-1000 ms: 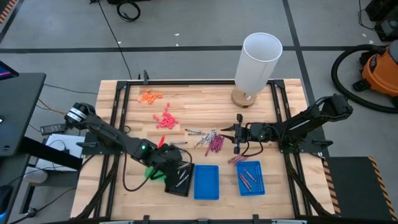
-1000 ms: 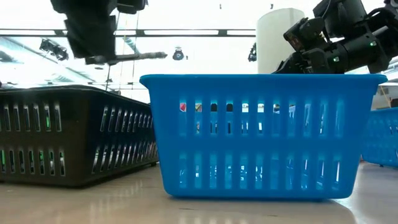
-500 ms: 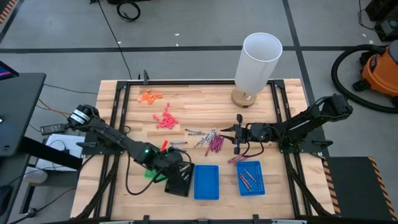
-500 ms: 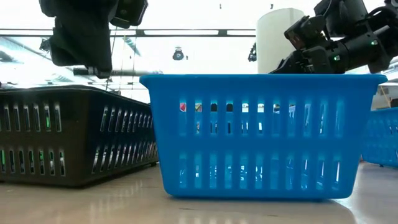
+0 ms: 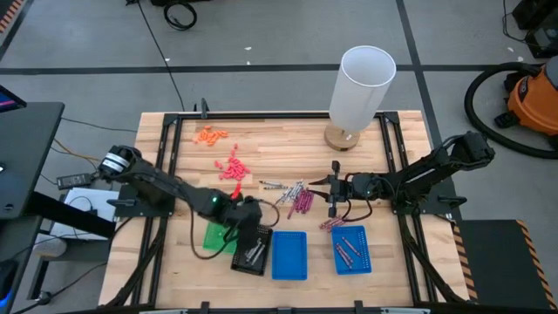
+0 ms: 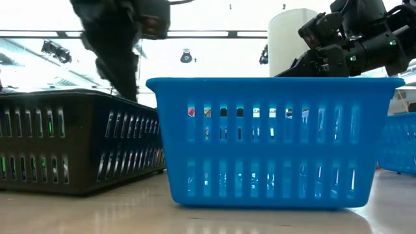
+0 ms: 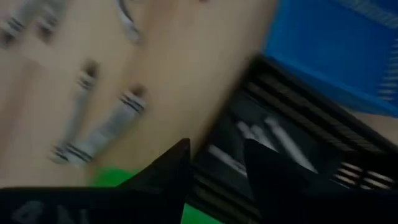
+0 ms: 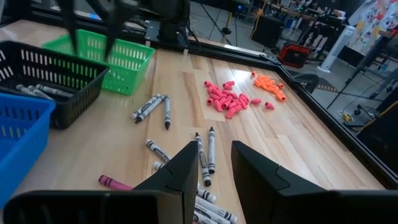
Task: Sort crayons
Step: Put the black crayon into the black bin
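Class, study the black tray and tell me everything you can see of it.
The black tray is a small rectangular basket of dark plastic with slotted walls. It sits upright on the wooden table, between the green tray and a blue tray, close beside both. Several grey crayons lie inside it. The left gripper hangs over it, fingers apart.

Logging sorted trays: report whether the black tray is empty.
Not empty. The black tray holds several grey crayons; the high view shows them too.
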{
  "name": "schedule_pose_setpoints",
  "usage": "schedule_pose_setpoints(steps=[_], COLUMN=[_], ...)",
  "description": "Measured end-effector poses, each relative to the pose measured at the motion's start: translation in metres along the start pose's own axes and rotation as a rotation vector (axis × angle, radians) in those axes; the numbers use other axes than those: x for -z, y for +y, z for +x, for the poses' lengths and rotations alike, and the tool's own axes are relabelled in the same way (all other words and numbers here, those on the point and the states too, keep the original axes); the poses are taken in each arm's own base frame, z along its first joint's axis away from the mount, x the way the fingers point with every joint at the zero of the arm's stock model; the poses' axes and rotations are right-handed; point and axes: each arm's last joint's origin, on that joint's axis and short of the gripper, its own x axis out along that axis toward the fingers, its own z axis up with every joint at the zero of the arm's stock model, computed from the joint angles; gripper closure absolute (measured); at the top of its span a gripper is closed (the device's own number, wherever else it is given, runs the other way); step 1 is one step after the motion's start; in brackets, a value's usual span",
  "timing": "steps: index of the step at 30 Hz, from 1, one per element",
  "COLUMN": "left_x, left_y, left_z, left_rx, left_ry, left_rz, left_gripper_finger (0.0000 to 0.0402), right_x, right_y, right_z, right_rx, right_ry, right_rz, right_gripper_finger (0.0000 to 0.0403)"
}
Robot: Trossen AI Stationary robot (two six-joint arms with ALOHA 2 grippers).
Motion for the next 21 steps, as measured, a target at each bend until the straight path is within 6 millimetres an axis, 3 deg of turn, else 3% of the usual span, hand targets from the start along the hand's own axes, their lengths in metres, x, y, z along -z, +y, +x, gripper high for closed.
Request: schedule_pose_setpoints(steps=[8,21], left_x=[-0.023,-0.036], left_y=[0.036,0.080], left_z=[0.008,0.055], left_rx=[-0.159,-0.202], left_ry=[-0.061,0.129], left_rz=[0.003,0.155], left_gripper_finger=[0.0240,0.0246], right_x=[-0.001,-0.001], right_y=[0.004,0.015], right_z=[-0.001,-0.005], right_rx=[-0.020,-0.028], right_ry=[-0.006,0.010], right_rz=[0.002,0.010], right_gripper_finger=[0.0298,0.0298])
